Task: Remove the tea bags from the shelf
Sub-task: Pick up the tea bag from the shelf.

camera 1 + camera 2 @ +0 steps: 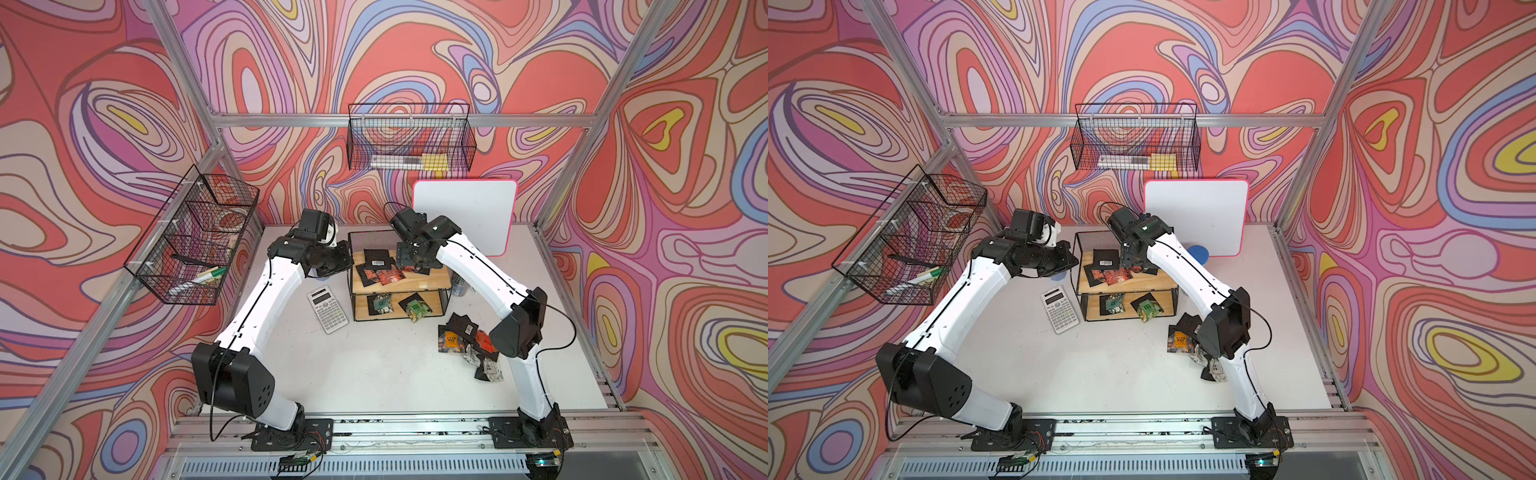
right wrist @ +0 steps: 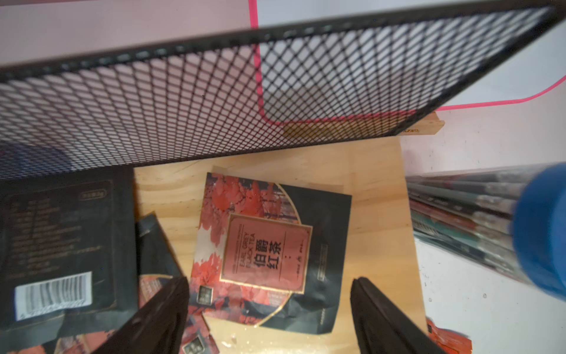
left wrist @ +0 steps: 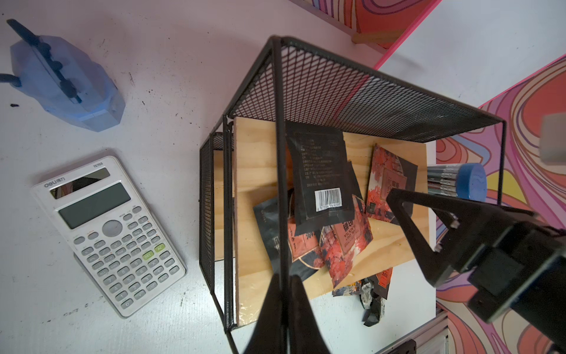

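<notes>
Tea bags (image 2: pixel 269 248) are flat black sachets with red leaf-print panels.

The right tool (image 2: pixel 269 280) is seen with its two black fingers (image 2: pixel 159 312) spread wide, and nothing is clamped between them. In the gap, a red Earl Grey tea bag (image 2: pixel 266 245) is laid flat on the light wooden board of the shelf (image 2: pixel 376 190). Beside it, a black tea bag (image 2: pixel 61 245) with a barcode label is seen. The board is backed by black mesh (image 2: pixel 183 101), through which a pink-edged whiteboard (image 2: pixel 520 61) is visible. A blurred clear tube (image 2: pixel 459 214) with a blue cap (image 2: pixel 542 230) is seen just beside the shelf, above the white bench (image 2: pixel 453 306).
</notes>
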`<state>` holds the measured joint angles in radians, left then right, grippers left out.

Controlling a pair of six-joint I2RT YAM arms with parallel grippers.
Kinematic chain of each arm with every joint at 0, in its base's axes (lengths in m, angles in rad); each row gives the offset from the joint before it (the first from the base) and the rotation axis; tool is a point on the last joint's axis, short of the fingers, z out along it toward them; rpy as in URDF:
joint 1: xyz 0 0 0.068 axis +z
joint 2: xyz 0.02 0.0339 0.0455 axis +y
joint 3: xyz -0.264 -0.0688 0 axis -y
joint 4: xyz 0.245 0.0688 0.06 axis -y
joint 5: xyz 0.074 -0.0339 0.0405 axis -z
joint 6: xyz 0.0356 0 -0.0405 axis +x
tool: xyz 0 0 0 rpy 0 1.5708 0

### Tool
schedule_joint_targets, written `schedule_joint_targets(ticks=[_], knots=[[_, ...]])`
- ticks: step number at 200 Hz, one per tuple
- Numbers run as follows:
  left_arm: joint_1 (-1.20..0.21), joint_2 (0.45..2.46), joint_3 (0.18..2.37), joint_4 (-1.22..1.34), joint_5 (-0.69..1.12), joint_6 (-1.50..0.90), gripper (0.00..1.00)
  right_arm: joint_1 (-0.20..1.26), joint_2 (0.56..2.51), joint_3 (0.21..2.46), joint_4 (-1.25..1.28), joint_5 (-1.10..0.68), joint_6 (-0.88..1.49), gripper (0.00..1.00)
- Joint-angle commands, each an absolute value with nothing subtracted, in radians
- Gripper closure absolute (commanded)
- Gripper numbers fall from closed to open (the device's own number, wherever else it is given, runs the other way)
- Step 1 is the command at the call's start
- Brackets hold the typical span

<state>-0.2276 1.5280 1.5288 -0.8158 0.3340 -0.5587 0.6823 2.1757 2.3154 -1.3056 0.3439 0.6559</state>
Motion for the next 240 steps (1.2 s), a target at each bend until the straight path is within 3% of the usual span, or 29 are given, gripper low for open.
schedule_joint_targets(ticks=[1,55,103,178,240], knots=[[-0.224,1.545,1.543,-0.798,0.332,-0.576,1.0,0.68,2.214,2.354,-1.29,0.372,0.629,0.15],[-0.224,1.544,1.546,-0.802,0.325,-0.574,1.0,0.675,2.245,2.302,-1.302,0.371,0.659,0.22],[-0.224,1.546,1.548,-0.802,0.325,-0.575,1.0,0.672,2.183,2.178,-1.249,0.35,0.682,0.46],[-0.224,1.543,1.546,-0.804,0.324,-0.574,1.0,0.662,2.163,2.189,-1.226,0.324,0.696,0.84],[-0.224,1.546,1.547,-0.801,0.328,-0.577,1.0,0.663,2.053,2.196,-1.131,0.348,0.619,1.0]])
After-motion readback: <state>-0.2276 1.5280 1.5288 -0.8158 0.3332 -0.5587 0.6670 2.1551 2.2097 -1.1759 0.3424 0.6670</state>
